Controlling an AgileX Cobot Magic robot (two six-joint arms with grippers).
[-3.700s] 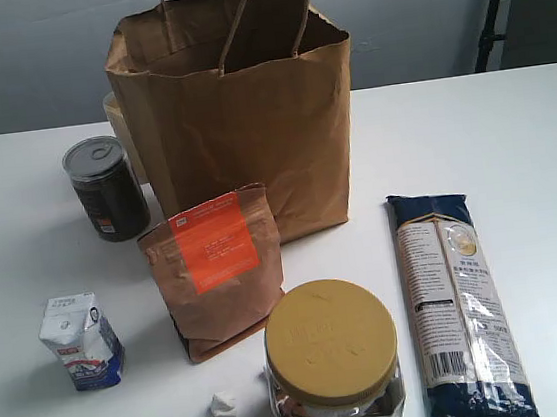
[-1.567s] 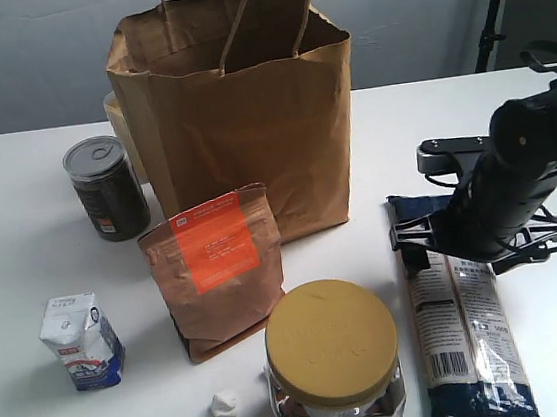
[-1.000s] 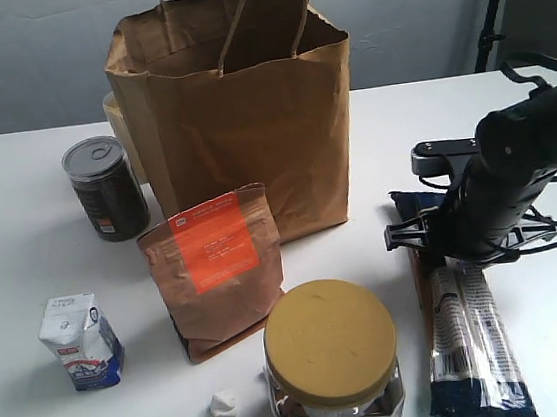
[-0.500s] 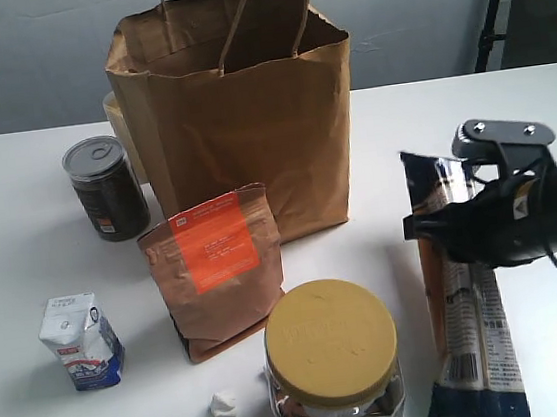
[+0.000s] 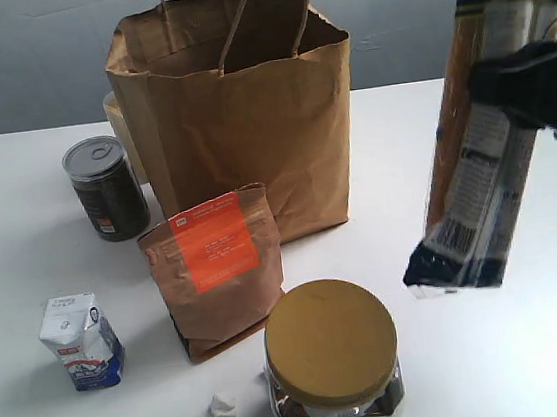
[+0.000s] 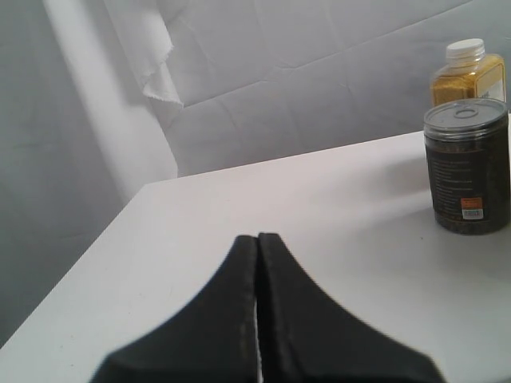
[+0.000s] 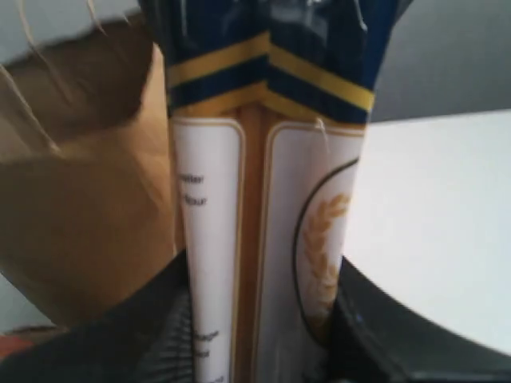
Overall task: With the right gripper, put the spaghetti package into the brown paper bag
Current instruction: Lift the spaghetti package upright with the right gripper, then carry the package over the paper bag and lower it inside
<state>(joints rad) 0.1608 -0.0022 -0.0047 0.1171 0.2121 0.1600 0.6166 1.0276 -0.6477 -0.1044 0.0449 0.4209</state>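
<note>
**Dark-blue spaghetti package in the air in your right gripper, outside the bag**

Your left gripper (image 6: 257,319) has its two black fingers pressed together with nothing between them. It sits low over the white table (image 6: 239,215), with a dark can (image 6: 467,163) and a yellow spice bottle (image 6: 471,73) well ahead of it.

In the exterior view, a small blue-and-white carton (image 5: 80,342) stands at the left, with the dark can behind it. The brown paper bag (image 5: 239,122) is next, upright with its mouth open and its handles up. A brown pouch with an orange label (image 5: 223,270) stands just in front of the bag. Nearer the camera is a clear jar with a yellow lid (image 5: 331,348), and a crumpled white scrap (image 5: 221,406) lies beside it.

At the far right, your right gripper (image 5: 521,85) is clamped around the spaghetti package (image 5: 483,145) partway along its length. The package hangs clear of the table, steeply tilted, its lower end swung toward the jar. It is to the right of the bag and not touching it. The wrist view shows the white label squeezed between both fingers (image 7: 160,335).
</note>
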